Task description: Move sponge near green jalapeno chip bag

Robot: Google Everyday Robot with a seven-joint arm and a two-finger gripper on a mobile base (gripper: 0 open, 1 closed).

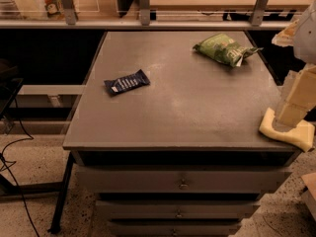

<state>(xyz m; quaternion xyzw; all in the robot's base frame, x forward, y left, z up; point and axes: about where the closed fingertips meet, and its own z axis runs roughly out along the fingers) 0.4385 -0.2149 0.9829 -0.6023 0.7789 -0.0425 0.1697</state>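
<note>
The pale yellow sponge lies flat at the front right corner of the grey table, partly over its right edge. My gripper comes down from the right and its tip is well above the sponge's top. The green jalapeno chip bag lies at the far right of the table top, wrinkled, with a whitish end pointing right. It is well apart from the sponge, with a stretch of bare table top between them.
A small dark blue wrapper lies on the left half of the table. Drawers sit under the table top. A shelf rail with metal posts runs behind the table. Cables lie on the floor at left.
</note>
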